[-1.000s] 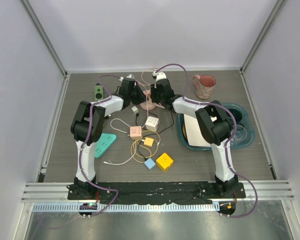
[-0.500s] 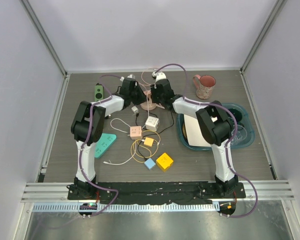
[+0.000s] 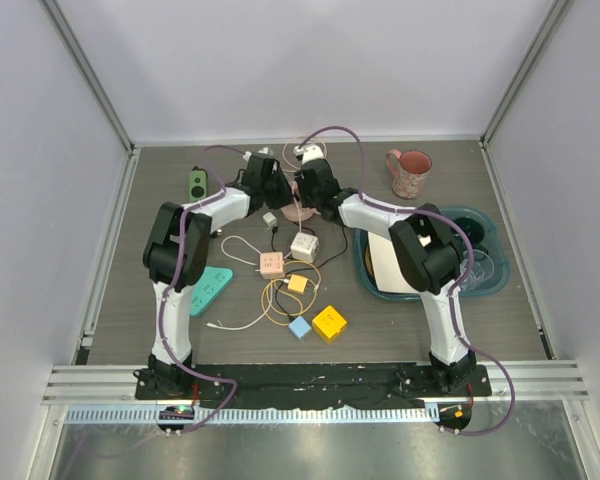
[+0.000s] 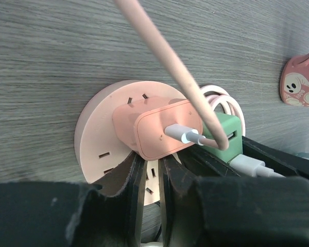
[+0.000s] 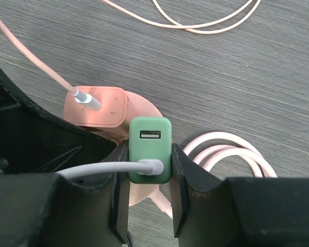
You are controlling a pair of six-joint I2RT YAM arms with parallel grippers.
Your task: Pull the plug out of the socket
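Note:
A round pink socket [image 3: 298, 211] lies at the back middle of the table. A pink adapter [image 4: 162, 128] and a green plug [image 5: 150, 149] with a white cable stand in it side by side. My right gripper [image 5: 149, 157] is shut on the green plug's sides, above the socket's edge [image 5: 139, 193]. My left gripper [image 4: 153, 163] has its fingers almost together over the socket's face [image 4: 95, 134], just below the pink adapter. In the top view both grippers, the left [image 3: 270, 190] and the right [image 3: 312, 188], meet over the socket. Whether the green plug's pins are still seated is hidden.
A pink mug [image 3: 410, 172] stands back right, a teal tub [image 3: 477, 262] to the right. Several cube sockets, white [image 3: 303, 246], pink [image 3: 271, 264] and yellow [image 3: 329, 322], and loose cables lie nearer. A teal strip [image 3: 209, 289] and a green box [image 3: 196, 182] are left. Coiled pink cable [image 5: 232, 154] lies beside the socket.
My right gripper has shifted a little left and toward the back with the green plug in it. The left gripper stays at the socket.

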